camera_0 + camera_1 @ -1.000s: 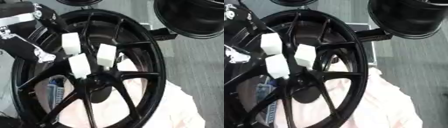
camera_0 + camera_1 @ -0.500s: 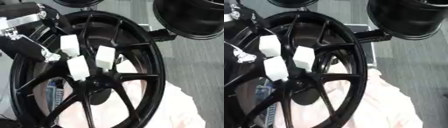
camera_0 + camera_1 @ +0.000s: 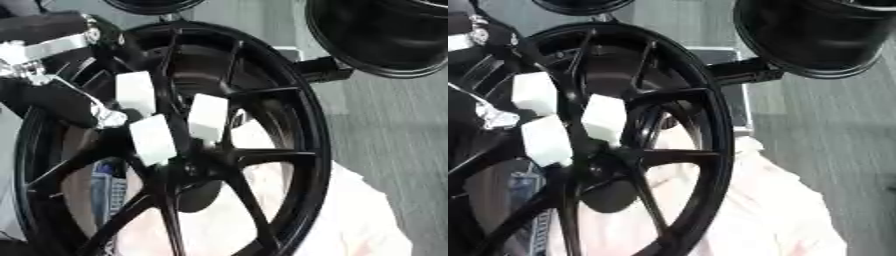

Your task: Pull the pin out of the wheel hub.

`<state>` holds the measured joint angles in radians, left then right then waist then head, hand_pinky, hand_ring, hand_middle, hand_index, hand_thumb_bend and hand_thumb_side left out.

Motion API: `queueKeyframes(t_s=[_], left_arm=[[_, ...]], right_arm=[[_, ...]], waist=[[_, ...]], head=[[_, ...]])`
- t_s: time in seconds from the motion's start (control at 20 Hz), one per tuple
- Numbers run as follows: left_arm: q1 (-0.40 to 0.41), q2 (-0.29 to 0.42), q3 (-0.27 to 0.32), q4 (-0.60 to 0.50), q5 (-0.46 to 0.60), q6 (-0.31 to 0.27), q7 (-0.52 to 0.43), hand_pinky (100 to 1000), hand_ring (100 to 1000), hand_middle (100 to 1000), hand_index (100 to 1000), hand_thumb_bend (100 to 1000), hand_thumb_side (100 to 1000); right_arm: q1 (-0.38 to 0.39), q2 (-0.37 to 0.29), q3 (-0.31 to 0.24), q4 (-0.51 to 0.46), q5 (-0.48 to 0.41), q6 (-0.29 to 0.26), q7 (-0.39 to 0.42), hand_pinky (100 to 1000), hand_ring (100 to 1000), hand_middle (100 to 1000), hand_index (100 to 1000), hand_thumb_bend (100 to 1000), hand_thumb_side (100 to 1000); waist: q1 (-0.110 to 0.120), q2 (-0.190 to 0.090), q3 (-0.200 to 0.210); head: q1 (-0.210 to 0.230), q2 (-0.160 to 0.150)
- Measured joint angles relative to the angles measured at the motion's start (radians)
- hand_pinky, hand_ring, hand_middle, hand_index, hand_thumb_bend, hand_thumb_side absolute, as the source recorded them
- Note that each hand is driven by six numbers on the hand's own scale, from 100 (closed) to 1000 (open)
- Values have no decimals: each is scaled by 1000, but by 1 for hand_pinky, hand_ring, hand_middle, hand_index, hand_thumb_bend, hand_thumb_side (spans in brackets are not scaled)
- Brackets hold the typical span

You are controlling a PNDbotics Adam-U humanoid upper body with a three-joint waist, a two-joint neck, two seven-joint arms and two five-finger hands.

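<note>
— Three white blocks, that's what I see beside the left robot hand. It comes in from the left, black with silver joints, and its bare fingertips are over the left side of the wheel.

— Has it got hold of the pin?

— I can't make out the pin itself. The blocks sit around the hub, two to the left of one spoke and one to the right, bunched together rather than spread. Whether the fingers pinch anything I cannot tell.

— And the wheel?

— One big black wheel, standing nearly on edge and filling most of the view, thin spokes running out from the dark hub. Behind it, lower down, lies a pale pinkish cloth, showing between the spokes and to the right of the rim.

— Anything further right?

— Another black wheel in the upper right corner, with a dark bar jutting from below it toward the big wheel's rim. Grey floor beneath that.
</note>
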<state>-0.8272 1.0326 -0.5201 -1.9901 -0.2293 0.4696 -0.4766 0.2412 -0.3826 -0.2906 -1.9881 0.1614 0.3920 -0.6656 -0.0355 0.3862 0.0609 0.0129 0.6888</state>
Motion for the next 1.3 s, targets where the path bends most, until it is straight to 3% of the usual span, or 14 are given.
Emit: queueKeyframes(t_s=[0.35,0.8,1.0,1.3], left_arm=[[0,-5,0,0,-4,22,-18,759,663,698,820,484,270],[1,-14,0,0,-6,43,-41,704,590,614,800,448,211],[2,-14,1,0,-6,43,-44,672,547,571,768,402,137],[9,-14,6,0,-8,52,-51,637,512,530,732,344,108]], right_arm=[[-5,8,1,0,-7,-2,-2,590,625,576,655,100,457],[-12,17,1,0,-15,-3,-7,590,626,576,655,100,458],[-12,18,1,0,-16,-3,-7,589,626,576,654,100,460],[-11,18,1,0,-19,-5,-9,589,627,577,654,100,461]], waist=[[0,14,-6],[-1,18,-6],[-1,18,-6],[-3,18,-6]], head=[[10,-11],[15,-14],[16,-14],[18,-14]])
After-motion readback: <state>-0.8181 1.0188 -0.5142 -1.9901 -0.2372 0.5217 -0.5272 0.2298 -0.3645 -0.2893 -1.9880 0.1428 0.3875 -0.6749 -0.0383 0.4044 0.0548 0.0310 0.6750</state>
